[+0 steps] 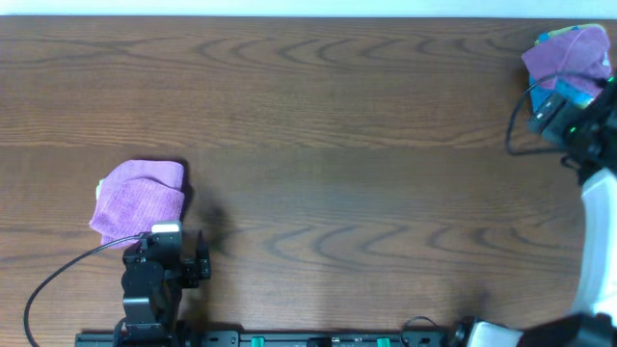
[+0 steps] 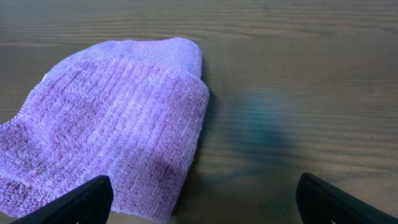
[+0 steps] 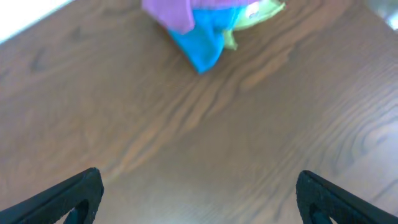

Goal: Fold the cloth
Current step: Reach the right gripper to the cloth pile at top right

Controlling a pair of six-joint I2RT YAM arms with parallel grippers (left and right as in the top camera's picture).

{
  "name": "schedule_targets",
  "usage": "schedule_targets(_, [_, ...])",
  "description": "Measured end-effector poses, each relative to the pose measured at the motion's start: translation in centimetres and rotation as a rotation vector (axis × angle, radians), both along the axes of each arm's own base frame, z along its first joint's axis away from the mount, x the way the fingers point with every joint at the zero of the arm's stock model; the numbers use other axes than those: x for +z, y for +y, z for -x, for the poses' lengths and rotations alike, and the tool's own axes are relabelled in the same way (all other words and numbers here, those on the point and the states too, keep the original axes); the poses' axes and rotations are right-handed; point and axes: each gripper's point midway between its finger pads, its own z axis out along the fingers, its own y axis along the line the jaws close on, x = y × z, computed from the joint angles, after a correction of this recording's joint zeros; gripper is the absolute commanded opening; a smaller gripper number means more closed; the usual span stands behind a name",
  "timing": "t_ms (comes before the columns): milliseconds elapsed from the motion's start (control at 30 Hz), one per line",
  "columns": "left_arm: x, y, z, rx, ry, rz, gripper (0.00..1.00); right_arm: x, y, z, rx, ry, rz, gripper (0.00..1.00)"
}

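At the far right corner of the table (image 1: 337, 116), seen from overhead, the cloth (image 1: 569, 56) lies crumpled on top of a small heap, with a bright blue cloth (image 1: 581, 93) showing beneath it. The right gripper (image 1: 542, 101) sits just on the near side of that heap, at its left edge. Whether it touches the fabric cannot be told from this height. At the near left, a folded purple cloth (image 1: 143, 198) lies flat. The left gripper (image 1: 166, 241) stands just beside its near right corner.

From the left wrist view, the left gripper (image 2: 205, 199) has its jaws spread wide and holds nothing. The folded purple cloth (image 2: 112, 124) fills the left half of the frame with two layers showing, the upper edge set back from the lower. Its near edge reaches down to the left finger (image 2: 87, 196). Contact there cannot be confirmed. Bare wood lies ahead of the right finger.

From the right wrist view, the right gripper (image 3: 199, 199) is likewise fully spread and empty, with bare table between its fingers (image 3: 74, 193). The cloth (image 3: 168, 12) lies ahead of the jaws at the far edge of the frame, slightly left of centre and well apart from the fingertips. It drapes over the bright blue cloth (image 3: 202, 37). A yellow-green cloth (image 3: 258, 14) pokes out to the right of both. The picture is somewhat blurred, so the hem cannot be made out.
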Motion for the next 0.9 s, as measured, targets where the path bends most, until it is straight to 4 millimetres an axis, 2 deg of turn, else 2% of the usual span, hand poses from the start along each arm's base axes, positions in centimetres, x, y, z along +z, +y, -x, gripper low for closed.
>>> schedule_targets(133, [0.0, 0.0, 0.0, 0.000, 0.000, 0.000, 0.95, 1.3, -2.3, -2.4, -0.023, -0.033, 0.013, 0.99])
schedule_targets(333, [0.0, 0.0, 0.0, 0.000, 0.000, 0.000, 0.95, 1.1, -3.6, -6.2, 0.028, -0.049, 0.021, 0.99])
schedule_targets(533, [0.0, 0.0, 0.0, 0.000, 0.000, 0.000, 0.95, -1.0, -4.4, -7.1, 0.046, -0.008, 0.039, 0.99])
schedule_targets(900, [0.0, 0.0, 0.0, 0.000, 0.000, 0.000, 0.95, -0.8, -6.9, -11.4, 0.042, -0.101, 0.092, 0.99])
